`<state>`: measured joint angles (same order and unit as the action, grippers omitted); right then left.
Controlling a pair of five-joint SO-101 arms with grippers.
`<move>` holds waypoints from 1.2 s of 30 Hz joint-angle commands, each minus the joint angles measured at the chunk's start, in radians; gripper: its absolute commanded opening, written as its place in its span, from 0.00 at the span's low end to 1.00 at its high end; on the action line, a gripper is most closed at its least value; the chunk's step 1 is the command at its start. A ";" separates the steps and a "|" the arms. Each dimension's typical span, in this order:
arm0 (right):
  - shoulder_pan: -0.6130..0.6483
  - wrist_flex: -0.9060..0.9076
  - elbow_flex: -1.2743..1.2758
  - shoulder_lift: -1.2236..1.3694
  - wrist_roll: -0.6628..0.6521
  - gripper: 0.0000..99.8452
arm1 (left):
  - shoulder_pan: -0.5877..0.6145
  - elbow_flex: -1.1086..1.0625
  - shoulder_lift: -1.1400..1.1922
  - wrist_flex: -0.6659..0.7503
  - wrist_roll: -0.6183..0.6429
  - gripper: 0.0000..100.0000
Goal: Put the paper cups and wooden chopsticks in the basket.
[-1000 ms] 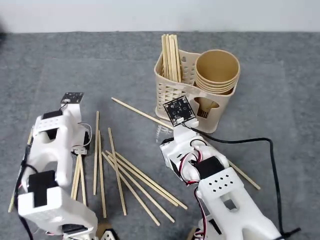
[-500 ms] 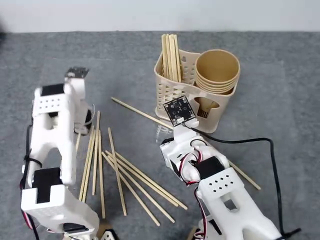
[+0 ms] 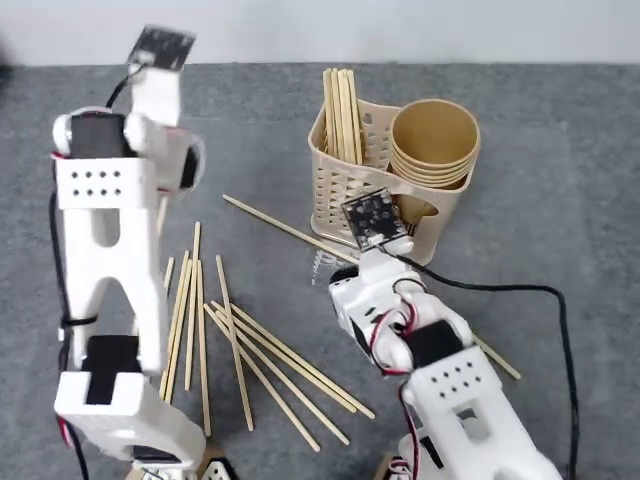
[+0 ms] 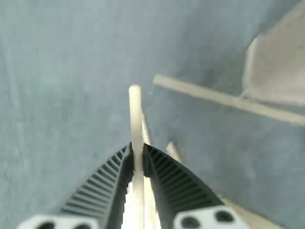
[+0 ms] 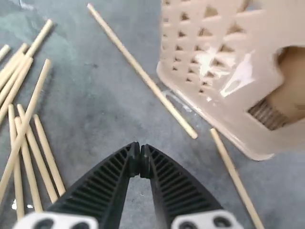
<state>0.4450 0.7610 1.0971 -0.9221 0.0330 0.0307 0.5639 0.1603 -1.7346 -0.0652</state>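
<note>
Left wrist view: chopstick (image 4: 135, 112) in left gripper (image 4: 137, 150)

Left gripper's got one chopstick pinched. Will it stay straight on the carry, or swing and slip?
Probably stiff: the chopstick runs straight out past the left gripper without sagging. It looks thin and smooth, gripped at one spot, so it may pivot if swung fast. Likely very light; a slow carry to the basket should hold.

Grey, felt-like tabletop (image 3: 580, 250) under even light, meeting a pale wall (image 3: 420, 28) at the far edge; possibly a clear sheet (image 3: 250, 140) laid over the middle.
</note>
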 commanded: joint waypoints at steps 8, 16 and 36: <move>-0.114 0.093 -0.006 -0.248 0.012 0.02 | -0.229 0.504 0.005 0.244 0.130 0.01; -0.156 0.087 -0.005 -0.266 0.012 0.02 | -0.293 0.507 0.005 0.569 0.221 0.01; -0.157 0.085 -0.005 -0.266 0.012 0.02 | -0.334 0.160 0.107 0.910 0.407 0.01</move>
<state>0.2992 0.8485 1.0971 -1.1692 0.0330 -0.2946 0.7526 0.2892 -0.8508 0.3337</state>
